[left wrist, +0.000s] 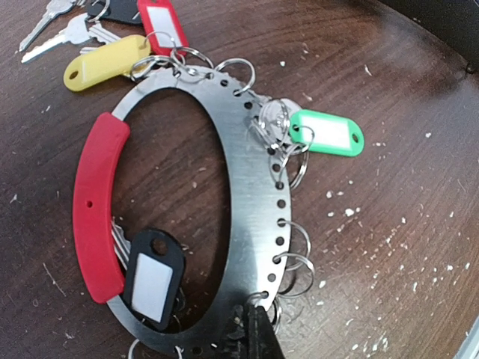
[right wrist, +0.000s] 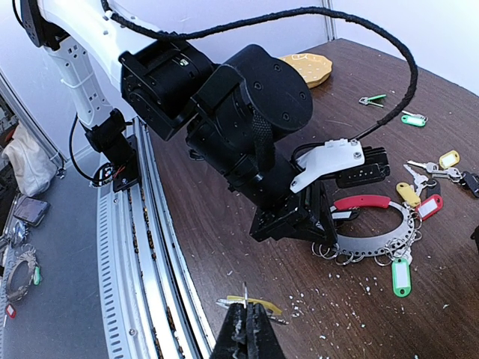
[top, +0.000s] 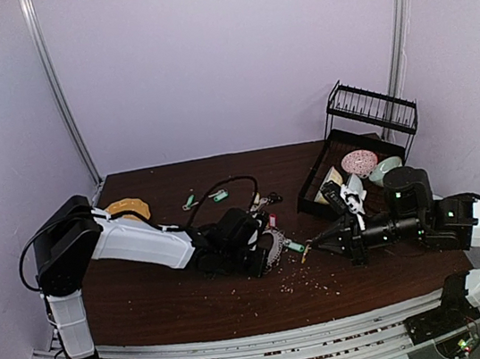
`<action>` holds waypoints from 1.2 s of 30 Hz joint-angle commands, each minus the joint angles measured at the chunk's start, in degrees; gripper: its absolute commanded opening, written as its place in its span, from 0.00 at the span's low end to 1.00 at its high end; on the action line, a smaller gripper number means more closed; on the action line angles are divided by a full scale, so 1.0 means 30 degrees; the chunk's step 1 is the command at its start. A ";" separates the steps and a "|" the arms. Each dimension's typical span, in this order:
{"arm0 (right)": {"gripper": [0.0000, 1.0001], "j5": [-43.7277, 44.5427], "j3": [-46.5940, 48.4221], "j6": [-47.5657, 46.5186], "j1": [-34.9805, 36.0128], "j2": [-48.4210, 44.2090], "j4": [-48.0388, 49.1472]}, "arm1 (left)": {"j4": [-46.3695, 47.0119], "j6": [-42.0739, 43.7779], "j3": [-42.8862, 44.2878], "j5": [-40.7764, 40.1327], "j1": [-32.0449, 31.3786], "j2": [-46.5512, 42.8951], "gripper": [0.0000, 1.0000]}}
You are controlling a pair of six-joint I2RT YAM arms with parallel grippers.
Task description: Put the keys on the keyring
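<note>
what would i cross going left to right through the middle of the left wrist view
red arc of the keyring → table wood inside the loop → perforated silver band → green tag

No readable text, brands or numbers anywhere, white insert of green key tag (left wrist: 327, 133) blank.
</note>
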 commanded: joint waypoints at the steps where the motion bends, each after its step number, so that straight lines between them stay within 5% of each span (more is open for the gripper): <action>1: 0.00 0.0261 -0.0138 0.0019 -0.0071 -0.0312 0.0132 | 0.0147 0.1094 0.0250 0.0364 -0.0197 -0.0410 0.00; 5: 0.00 0.0292 -0.0177 0.0049 -0.0069 -0.0363 0.0036 | -0.0675 0.4971 0.0352 -0.0137 -0.0223 -0.0984 0.00; 11: 0.00 0.0278 -0.0161 0.0063 -0.0046 -0.0354 0.0091 | -0.5030 1.2267 0.0754 -0.4559 -0.0536 -0.1210 0.00; 16: 0.00 0.0198 -0.0086 0.0047 -0.0063 -0.0112 0.0286 | -0.6579 1.5214 0.1165 -0.6929 -0.1581 -0.0794 0.00; 25: 0.00 0.0130 0.0090 0.0049 -0.0057 0.0013 0.0183 | -0.7742 1.6085 0.3589 -0.9204 -0.2628 -0.0493 0.00; 36: 0.00 0.0064 -0.0084 0.0151 -0.0054 -0.0050 0.0389 | -0.7298 1.5249 0.3472 -0.6716 -0.3062 0.0440 0.00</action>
